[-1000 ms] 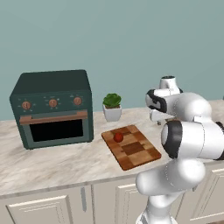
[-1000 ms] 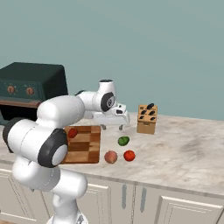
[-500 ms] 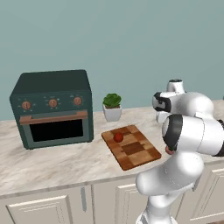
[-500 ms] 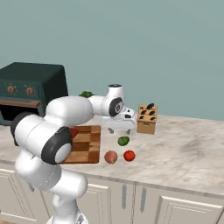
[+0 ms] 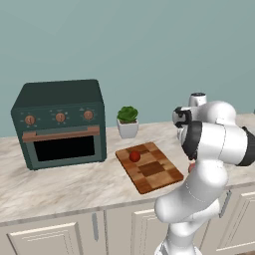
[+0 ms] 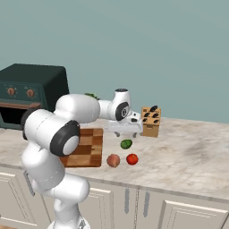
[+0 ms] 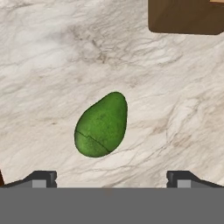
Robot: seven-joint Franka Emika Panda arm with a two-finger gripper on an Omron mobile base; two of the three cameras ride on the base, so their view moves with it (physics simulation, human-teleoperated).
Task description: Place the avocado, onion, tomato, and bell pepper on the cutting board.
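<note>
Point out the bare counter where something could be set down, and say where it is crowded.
The counter is bare right of the knife block. Also free: the strip in front of the oven, and most of the cutting board, which holds one red item. Crowded: just right of the board, where the avocado, onion and another red item lie under the open gripper.

No readable text, labels, brands or numbers anywhere. Round knobs on the oven point(image 5: 60, 123), far off from the gripper, too small to show any markings.

Robot arm point(image 6: 67, 120) hides cutting board point(image 6: 89, 150) partly
</note>
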